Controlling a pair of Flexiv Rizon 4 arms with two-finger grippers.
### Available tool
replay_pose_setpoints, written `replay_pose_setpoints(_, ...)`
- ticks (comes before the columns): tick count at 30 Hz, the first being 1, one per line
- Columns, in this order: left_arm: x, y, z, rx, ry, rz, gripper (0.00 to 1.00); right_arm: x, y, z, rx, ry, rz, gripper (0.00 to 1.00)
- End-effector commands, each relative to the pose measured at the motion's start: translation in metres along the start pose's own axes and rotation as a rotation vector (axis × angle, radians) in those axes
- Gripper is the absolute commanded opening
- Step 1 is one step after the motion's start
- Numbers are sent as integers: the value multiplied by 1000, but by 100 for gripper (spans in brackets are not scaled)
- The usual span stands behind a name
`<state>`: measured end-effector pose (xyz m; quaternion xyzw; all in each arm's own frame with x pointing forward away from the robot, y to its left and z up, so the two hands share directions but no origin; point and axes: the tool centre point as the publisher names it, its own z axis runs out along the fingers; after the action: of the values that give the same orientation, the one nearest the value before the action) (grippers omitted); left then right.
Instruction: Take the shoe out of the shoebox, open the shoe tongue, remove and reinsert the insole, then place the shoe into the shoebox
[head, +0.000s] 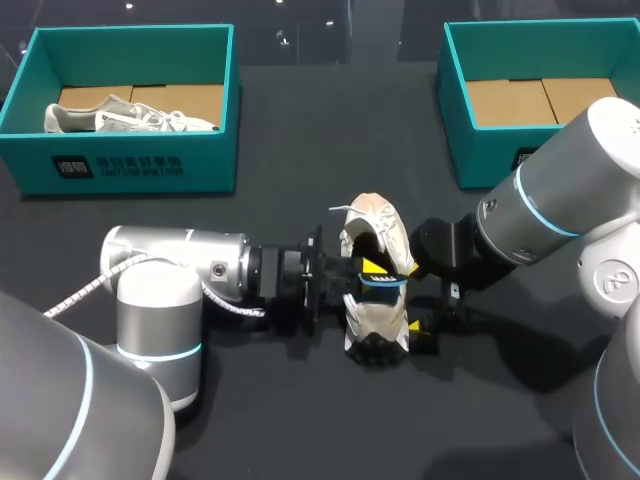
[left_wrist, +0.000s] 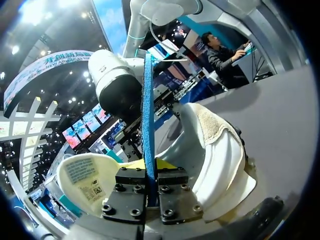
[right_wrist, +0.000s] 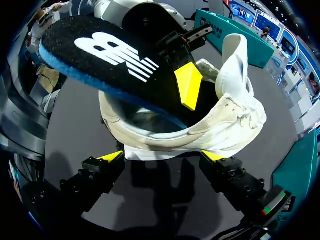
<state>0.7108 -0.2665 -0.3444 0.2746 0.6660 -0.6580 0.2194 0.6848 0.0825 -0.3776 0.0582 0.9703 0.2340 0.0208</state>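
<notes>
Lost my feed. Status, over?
Left tool shut on insole, partly out of shoe. Right tool shut on shoe. Second shoe in shoebox, clear.

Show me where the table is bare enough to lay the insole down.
Free: the dark table strip between the left shoebox and right shoebox, and the near stretch on the robot's side of the shoe. Crowded: the middle, where the left gripper holds the insole and the right gripper grips the shoe.

Matt black insole (right_wrist: 115, 60), white cloth shoe (right_wrist: 230, 117)
</notes>
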Motion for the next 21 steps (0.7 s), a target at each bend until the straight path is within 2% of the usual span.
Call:
replay_pose_setpoints(1, 0, -7, -2, 9, -2, 2, 16, 1, 1, 0, 3, -3, 1, 100)
replay_pose_setpoints(4, -2, -19, -2, 23, -3, 5, 25, 1, 1, 0, 3, -3, 1, 100)
replay_pose_setpoints(11, 0, -43, 1, 59, 17, 8, 27, 1, 1, 0, 3, -3, 1, 100)
replay_pose_setpoints(16, 8, -48, 5, 62, 58, 14, 32, 1, 1, 0, 3, -3, 1, 100)
replay_pose_setpoints(19, 10, -44, 8, 45, 66, 26, 30, 1, 1, 0, 3, -3, 1, 100)
replay_pose_setpoints(21, 11, -41, 10, 35, 70, 32, 25, 1, 1, 0, 3, -3, 1, 100)
